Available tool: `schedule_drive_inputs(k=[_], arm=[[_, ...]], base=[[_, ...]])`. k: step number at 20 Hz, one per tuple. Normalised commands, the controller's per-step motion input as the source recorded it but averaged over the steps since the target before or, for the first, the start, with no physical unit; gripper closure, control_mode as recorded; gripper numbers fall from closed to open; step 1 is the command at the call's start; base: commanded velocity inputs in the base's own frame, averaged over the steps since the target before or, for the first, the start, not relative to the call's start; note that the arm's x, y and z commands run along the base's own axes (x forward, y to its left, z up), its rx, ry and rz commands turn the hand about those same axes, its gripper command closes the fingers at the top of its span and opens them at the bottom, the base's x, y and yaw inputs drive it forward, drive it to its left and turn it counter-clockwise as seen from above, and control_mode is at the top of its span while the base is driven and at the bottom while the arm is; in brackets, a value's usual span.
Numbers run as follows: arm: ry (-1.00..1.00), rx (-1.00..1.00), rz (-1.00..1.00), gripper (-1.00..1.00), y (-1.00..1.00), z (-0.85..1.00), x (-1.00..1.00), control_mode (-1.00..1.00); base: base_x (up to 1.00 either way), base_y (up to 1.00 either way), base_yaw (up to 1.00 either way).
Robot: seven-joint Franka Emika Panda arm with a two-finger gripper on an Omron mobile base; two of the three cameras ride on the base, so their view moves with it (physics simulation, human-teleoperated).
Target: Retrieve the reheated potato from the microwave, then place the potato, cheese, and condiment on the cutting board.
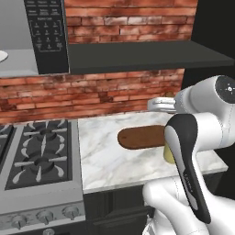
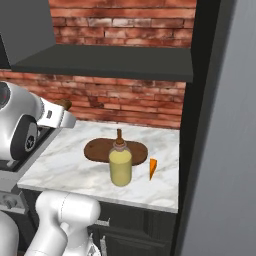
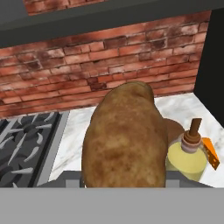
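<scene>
A big brown potato [image 3: 124, 135] sits close in the hand view, with my gripper [image 3: 124, 181] shut on it. From the right base view the gripper [image 2: 59, 111] hangs above the counter's left part, the potato [image 2: 63, 104] peeking out of it. The dark oval cutting board [image 2: 97, 149] [image 1: 140, 137] lies on the marble counter, below and ahead of the hand. At the board's front edge stands the pale yellow condiment [image 2: 120, 167] [image 3: 186, 159]. The orange cheese [image 2: 152, 168] [image 3: 211, 153] is just to its right. The microwave [image 1: 46, 36] is up at the far left, its grey interior showing.
A gas stove [image 1: 41, 151] adjoins the marble counter [image 1: 105, 160] on the left. A dark shelf [image 1: 137, 55] overhangs the counter before the brick wall. A tall dark cabinet [image 2: 220, 125] bounds the counter on the right. A white plate edge [image 1: 2, 56] lies inside the microwave.
</scene>
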Motion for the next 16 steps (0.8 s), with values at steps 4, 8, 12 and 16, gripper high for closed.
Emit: schedule_drive_inputs(k=[4,8,12,16], arm=[[0.0,0.0,0.0,1.0,0.0,0.0,0.0,1.0],[0.0,0.0,0.0,1.0,0.0,0.0,0.0,1.0],[0.0,0.0,0.0,1.0,0.0,0.0,0.0,1.0],[0.0,0.0,0.0,1.0,0.0,0.0,0.0,1.0]], base=[[0.45,0.0,-0.01],[0.0,0.0,0.0],[0.0,0.0,0.0],[0.0,0.0,0.0]])
